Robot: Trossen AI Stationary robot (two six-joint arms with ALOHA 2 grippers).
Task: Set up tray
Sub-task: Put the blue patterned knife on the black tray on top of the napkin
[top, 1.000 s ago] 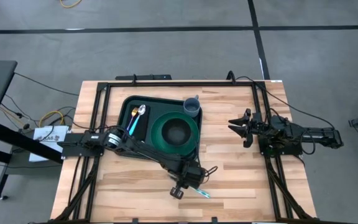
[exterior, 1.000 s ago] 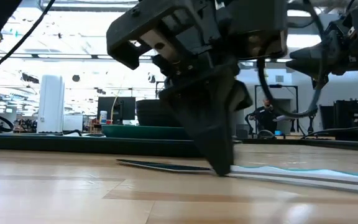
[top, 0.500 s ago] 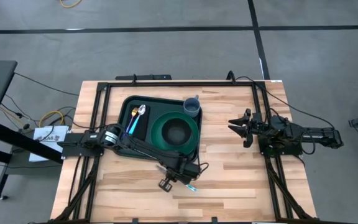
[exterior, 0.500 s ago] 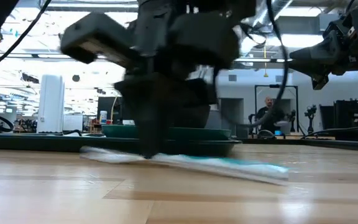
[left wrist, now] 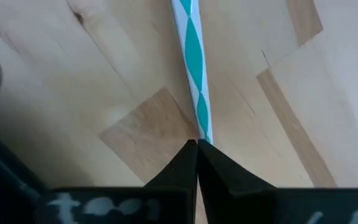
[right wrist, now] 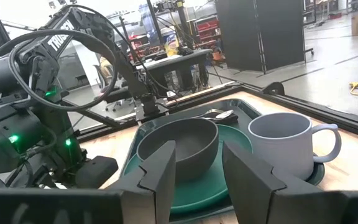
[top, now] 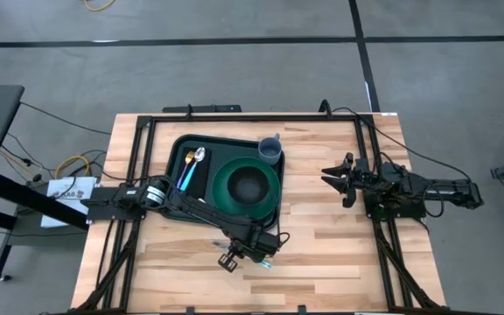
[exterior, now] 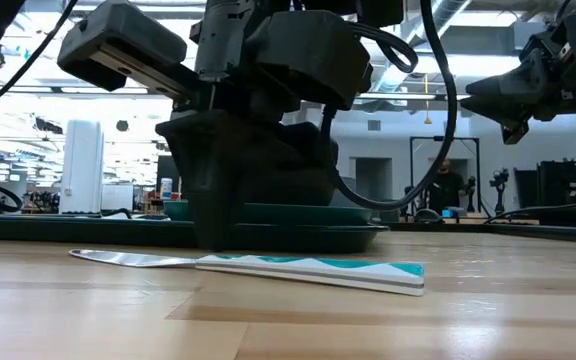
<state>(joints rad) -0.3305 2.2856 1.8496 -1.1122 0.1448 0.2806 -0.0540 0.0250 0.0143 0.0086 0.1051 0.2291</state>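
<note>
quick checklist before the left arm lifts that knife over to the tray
1. Left gripper shut on the knife: not ok, the wrist view shows the fingers pinched together with nothing between them.
2. Knife off the table: not ok, in the low view it lies flat on the wood.
3. Free spot on the tray: cannot tell; spoon, plate, bowl and mug already sit there.
4. Right gripper clear of the path: ok, open and waiting at the table's right side.
</note>
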